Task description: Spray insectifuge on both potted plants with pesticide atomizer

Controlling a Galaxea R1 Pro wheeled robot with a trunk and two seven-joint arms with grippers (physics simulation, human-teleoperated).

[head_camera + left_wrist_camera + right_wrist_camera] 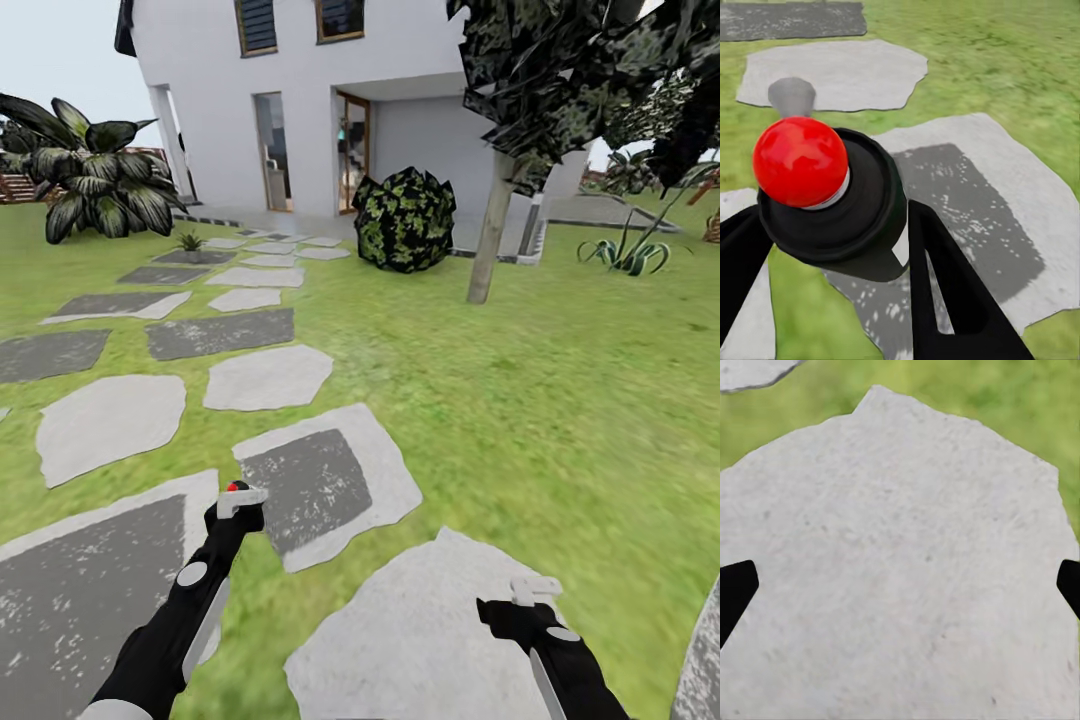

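My left gripper [238,500] is shut on the pesticide atomizer [236,489], a slim black bottle with a red dot on top, held low over the stepping stones. In the left wrist view the atomizer [862,202] sits between the two black fingers [945,285], its red ball facing the camera. My right gripper [535,592] stands open and holds nothing; its dark fingertips [735,589] show at the edges of the right wrist view, over a pale stone. A small low spiky plant [190,241] stands far off by the path, too small to tell whether it is a potted plant.
Grey stepping stones [270,377] run across the lawn toward a white house [300,90]. A round dark bush [405,220] and a tree trunk [490,240] stand ahead, a striped agave [630,255] far right, and a big-leafed plant [95,185] far left.
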